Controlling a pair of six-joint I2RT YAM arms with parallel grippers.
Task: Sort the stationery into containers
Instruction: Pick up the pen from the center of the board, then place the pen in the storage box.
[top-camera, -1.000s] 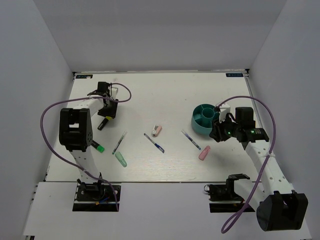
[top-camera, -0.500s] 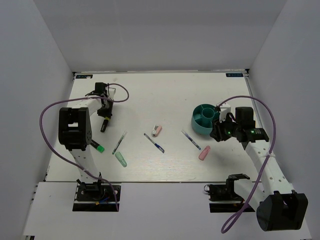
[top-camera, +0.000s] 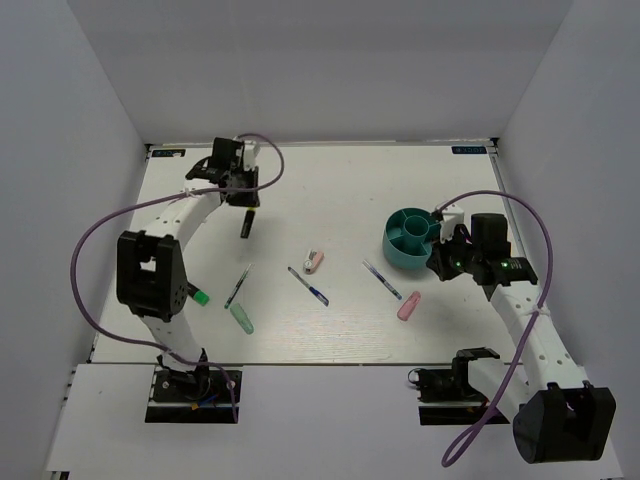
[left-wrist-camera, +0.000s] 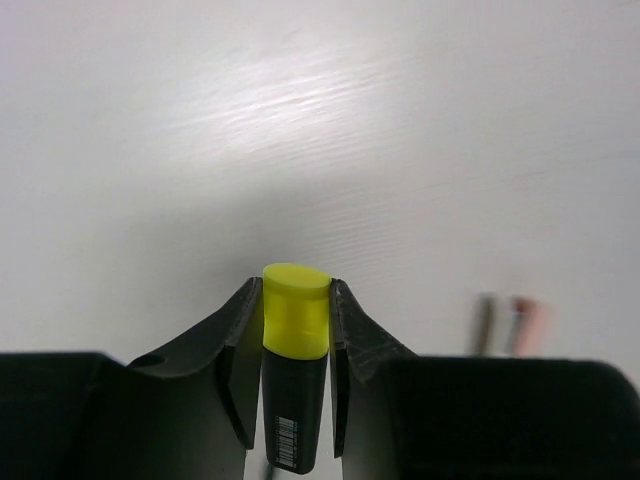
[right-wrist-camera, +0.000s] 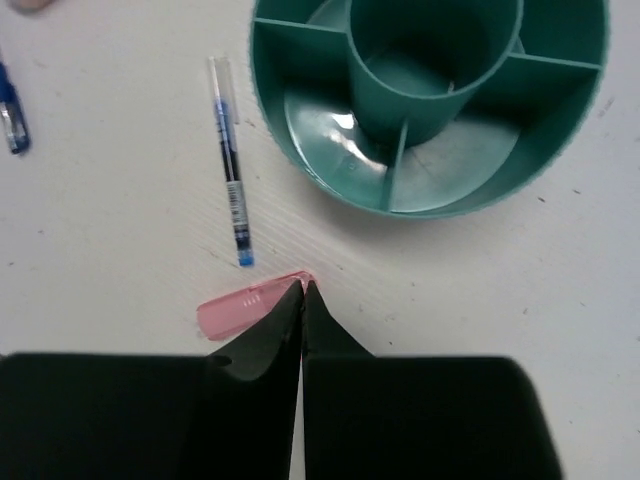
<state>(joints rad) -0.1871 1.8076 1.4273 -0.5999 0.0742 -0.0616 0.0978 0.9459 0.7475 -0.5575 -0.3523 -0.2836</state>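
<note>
Left gripper (left-wrist-camera: 296, 292): clamped on the yellow-capped marker (left-wrist-camera: 296, 330), cap pointing outward; barcode on barrel, unreadable.
Right gripper (right-wrist-camera: 302, 295): fingers pressed together, nothing between; pink piece (right-wrist-camera: 235, 308) beside tips; blue pen (right-wrist-camera: 231, 190) and teal tub (right-wrist-camera: 310, 125) ahead.

Teal divided tub (top-camera: 392, 247) upright, right side. Loose mid-table: blue pens (top-camera: 308, 285) (top-camera: 381, 280), grey pen (top-camera: 239, 285), pink pieces (top-camera: 314, 261) (top-camera: 408, 306), mint piece (top-camera: 241, 318). Yellow-capped marker (left-wrist-camera: 295, 380) clamped in left gripper (left-wrist-camera: 296, 295)

The tub (top-camera: 409, 239) sits at the table's (top-camera: 330, 190) three o'clock, a pen (top-camera: 382, 281) at the tub's seven, the marker (top-camera: 246, 225) at the table's ten.
</note>
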